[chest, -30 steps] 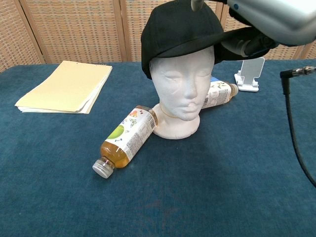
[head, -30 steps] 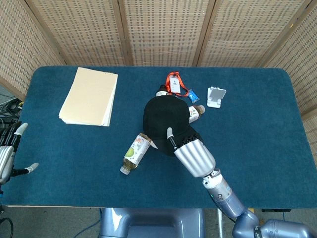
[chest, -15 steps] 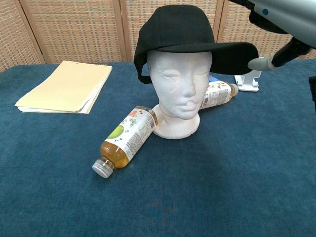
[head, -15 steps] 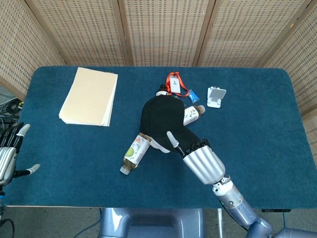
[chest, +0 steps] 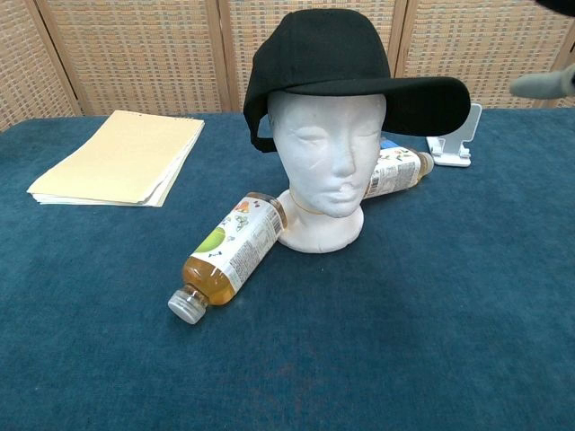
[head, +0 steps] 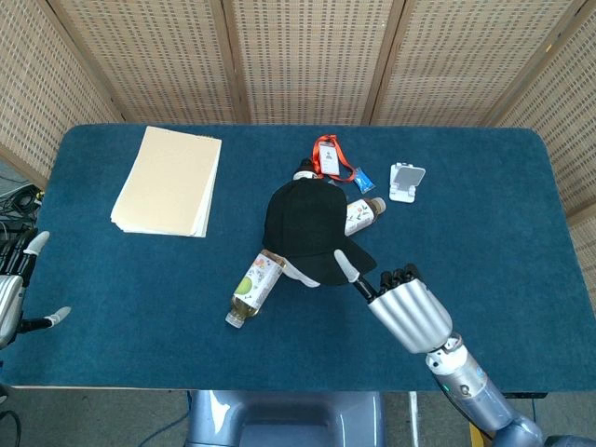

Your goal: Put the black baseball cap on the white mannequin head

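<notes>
The black baseball cap [chest: 328,56] sits on the white mannequin head [chest: 328,153], its brim pointing to the right in the chest view. From above, the cap [head: 307,228] covers the head at the table's middle. My right hand [head: 402,303] hovers just right of and nearer than the brim, fingers apart, holding nothing. Only a grey fingertip [chest: 544,84] of it shows at the right edge of the chest view. My left hand [head: 14,296] hangs at the table's left edge, fingers spread and empty.
A juice bottle [chest: 230,251] lies against the mannequin base, a second bottle [chest: 395,171] behind it. A stack of tan paper [head: 169,181] lies at the back left. A white phone stand [head: 406,181] and an orange lanyard badge [head: 331,157] sit at the back.
My right hand has let go of the cap brim and drawn back toward the near right. The cap has settled onto the mannequin head.
</notes>
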